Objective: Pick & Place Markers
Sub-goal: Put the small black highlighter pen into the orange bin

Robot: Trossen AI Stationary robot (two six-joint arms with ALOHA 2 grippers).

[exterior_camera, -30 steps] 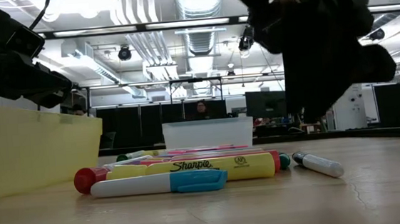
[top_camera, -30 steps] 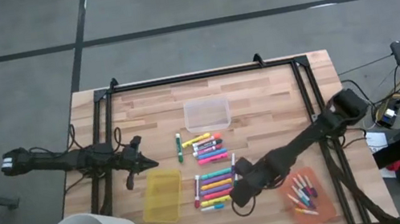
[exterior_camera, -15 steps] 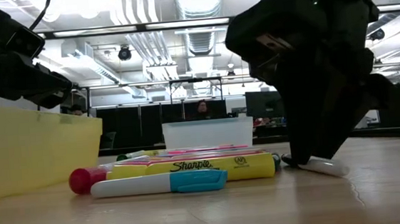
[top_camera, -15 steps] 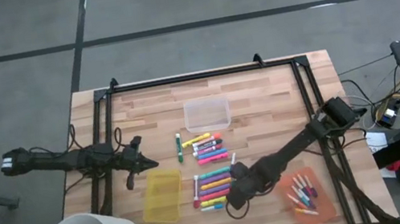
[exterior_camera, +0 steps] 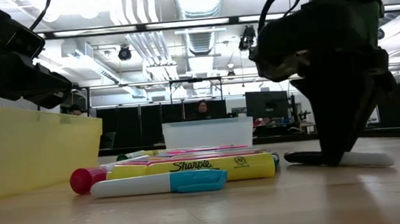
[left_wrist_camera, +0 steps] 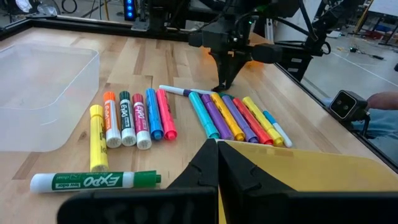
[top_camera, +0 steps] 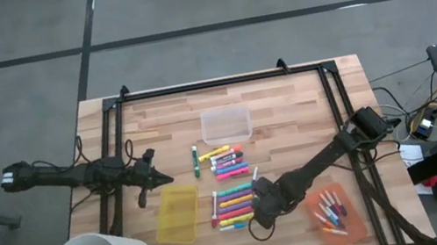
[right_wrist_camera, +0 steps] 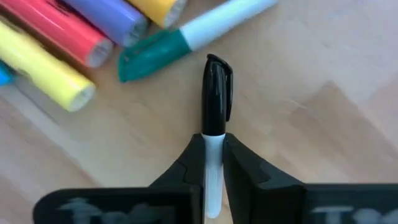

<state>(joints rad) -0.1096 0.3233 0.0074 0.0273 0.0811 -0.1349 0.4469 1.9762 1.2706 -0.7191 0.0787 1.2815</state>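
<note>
- High view: the right gripper reaches down to the wooden worktop just beside the lower row of markers, between a yellow bin and an orange bin that holds more thin markers. The left gripper waits above the yellow bin. A clear bin sits farther back.
- Low view: the right gripper stands on a thin white marker that lies flat on the worktop, apart from a yellow highlighter and a white marker with a blue cap.
- Left wrist view: the left gripper has its jaws clenched on nothing, above the yellow bin's rim; rows of markers lie ahead.
- Right wrist view: the right jaws grasp the white barrel of the black-capped marker on the wood, beside a teal-capped marker.
</note>
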